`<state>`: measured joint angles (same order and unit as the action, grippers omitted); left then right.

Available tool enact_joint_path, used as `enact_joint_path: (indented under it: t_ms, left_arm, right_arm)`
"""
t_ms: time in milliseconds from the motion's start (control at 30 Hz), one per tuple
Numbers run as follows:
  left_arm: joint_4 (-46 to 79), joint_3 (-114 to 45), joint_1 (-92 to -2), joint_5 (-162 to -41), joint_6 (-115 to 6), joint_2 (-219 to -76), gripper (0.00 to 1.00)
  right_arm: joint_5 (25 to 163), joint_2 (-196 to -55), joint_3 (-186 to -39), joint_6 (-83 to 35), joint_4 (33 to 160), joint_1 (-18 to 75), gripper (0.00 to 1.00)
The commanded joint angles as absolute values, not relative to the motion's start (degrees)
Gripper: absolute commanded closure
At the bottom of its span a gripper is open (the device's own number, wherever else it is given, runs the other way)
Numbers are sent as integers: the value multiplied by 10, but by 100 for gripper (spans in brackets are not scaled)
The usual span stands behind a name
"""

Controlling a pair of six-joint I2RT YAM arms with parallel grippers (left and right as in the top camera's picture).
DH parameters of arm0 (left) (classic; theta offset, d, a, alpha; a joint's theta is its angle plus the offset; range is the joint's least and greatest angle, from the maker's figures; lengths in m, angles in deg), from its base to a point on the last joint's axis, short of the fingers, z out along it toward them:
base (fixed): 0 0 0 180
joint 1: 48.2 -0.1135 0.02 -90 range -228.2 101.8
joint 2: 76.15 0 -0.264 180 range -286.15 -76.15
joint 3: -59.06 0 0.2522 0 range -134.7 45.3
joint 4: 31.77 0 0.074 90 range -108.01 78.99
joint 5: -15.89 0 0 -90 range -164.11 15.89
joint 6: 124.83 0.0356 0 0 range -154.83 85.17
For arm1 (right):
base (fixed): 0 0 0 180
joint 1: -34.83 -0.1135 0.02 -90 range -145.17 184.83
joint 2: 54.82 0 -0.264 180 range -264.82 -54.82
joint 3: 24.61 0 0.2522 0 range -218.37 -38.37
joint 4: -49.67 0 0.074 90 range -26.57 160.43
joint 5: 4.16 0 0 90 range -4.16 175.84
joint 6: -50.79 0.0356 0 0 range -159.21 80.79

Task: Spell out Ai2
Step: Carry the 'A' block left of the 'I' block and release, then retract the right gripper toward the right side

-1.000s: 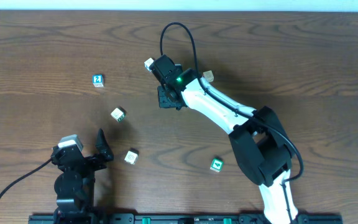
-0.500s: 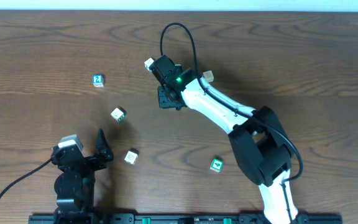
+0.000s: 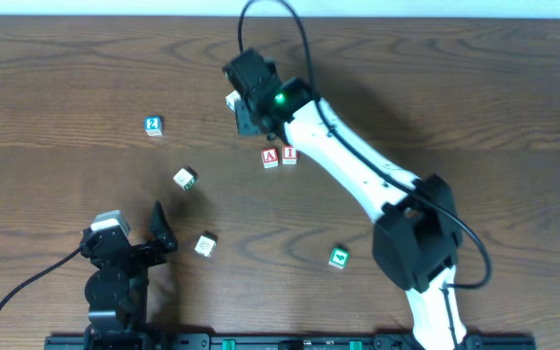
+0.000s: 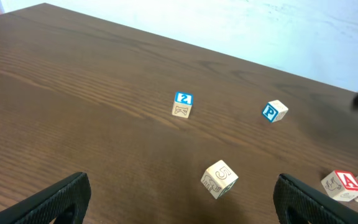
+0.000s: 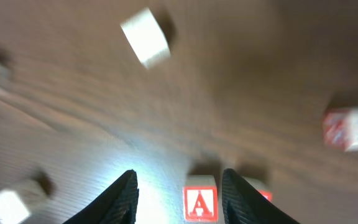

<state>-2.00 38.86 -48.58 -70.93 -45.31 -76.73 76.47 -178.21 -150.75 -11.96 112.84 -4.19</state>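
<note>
The red A block (image 3: 271, 157) and red I block (image 3: 289, 155) sit side by side on the table, with a small gap between them. My right gripper (image 3: 247, 119) is open and empty, just up-left of them. In the right wrist view its fingers (image 5: 179, 199) frame the A block (image 5: 200, 200) below, and the I block (image 5: 265, 194) is mostly hidden behind the right finger. The blue 2 block (image 3: 153, 124) lies far left; it also shows in the left wrist view (image 4: 183, 104). My left gripper (image 3: 136, 231) is open and empty near the front-left edge, seen in its wrist view (image 4: 185, 205).
A 5 block (image 3: 185, 179) and a pale block (image 3: 205, 245) lie left of centre. A blue P block (image 4: 274, 111) sits by the right gripper. A green block (image 3: 338, 258) lies front right. A red block (image 5: 350, 127) shows in the right wrist view.
My right gripper has moved up and left, away from where it stood. The A and I blocks now show uncovered, side by side. The left arm has not moved.
</note>
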Motion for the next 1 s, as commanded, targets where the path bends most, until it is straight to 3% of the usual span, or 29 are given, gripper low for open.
enact_joint_path:
  t_ms: [0, 367, 600, 667, 800, 867, 967]
  left_arm:
    - [-16, 403, -489, -710, -453, -764, 5]
    - [-15, 403, -489, -710, -453, -764, 5]
    - [-16, 403, -489, -710, -453, -764, 5]
    - [-15, 403, -489, -710, -453, -764, 5]
    - [-16, 403, -489, -710, -453, -764, 5]
    - [-16, 403, -489, -710, -453, -764, 5]
    - [-18, 403, -489, -696, -446, -764, 5]
  right_arm:
    - [737, -1719, -1556, -199, 1153, -22, 53]
    - [759, -1560, -1529, -256, 1327, 6, 41]
    - [785, -1329, -1261, -256, 1273, 6, 38]
    - [791, -1258, -1184, -256, 1248, 6, 32]
    - [798, -1118, -1056, -256, 1240, 6, 6]
    - [808, -1082, -1029, -256, 1246, 6, 1]
    - [829, -1044, -1010, -256, 1262, 6, 1]
